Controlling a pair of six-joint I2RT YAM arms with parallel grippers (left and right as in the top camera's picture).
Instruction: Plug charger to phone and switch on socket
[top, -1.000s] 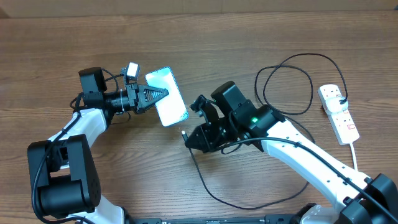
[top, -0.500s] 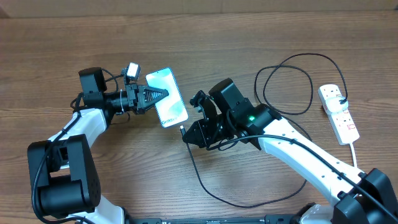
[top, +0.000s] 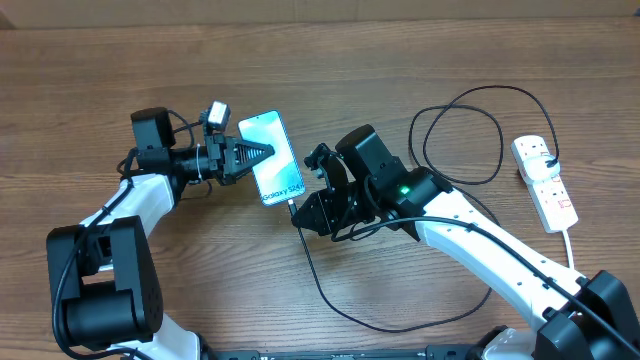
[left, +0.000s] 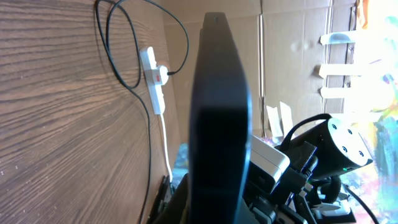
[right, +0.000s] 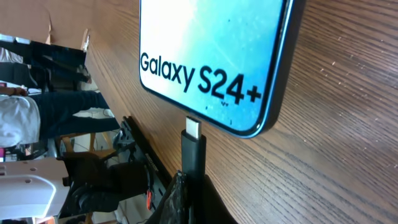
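Note:
My left gripper (top: 258, 153) is shut on the phone (top: 273, 160), gripping its long left edge and holding it with the light blue screen up. In the left wrist view the phone (left: 221, 112) shows as a dark slab seen edge-on. My right gripper (top: 303, 213) is shut on the black connector (right: 194, 152) of the charger (top: 330, 295). The connector's metal tip touches the middle of the phone's (right: 211, 56) lower edge, below the "Galaxy S24+" text. I cannot tell how deep it sits. The white socket (top: 545, 182) lies at the far right.
The black cable (top: 470, 135) loops widely across the right half of the table and plugs into the socket's far end. A white cord (top: 572, 245) runs from the socket toward the front edge. Cardboard boxes stand beyond the table in the left wrist view.
My right gripper moved up and to the left, bringing the connector against the phone's lower end. The left gripper shifted the phone slightly to the right.

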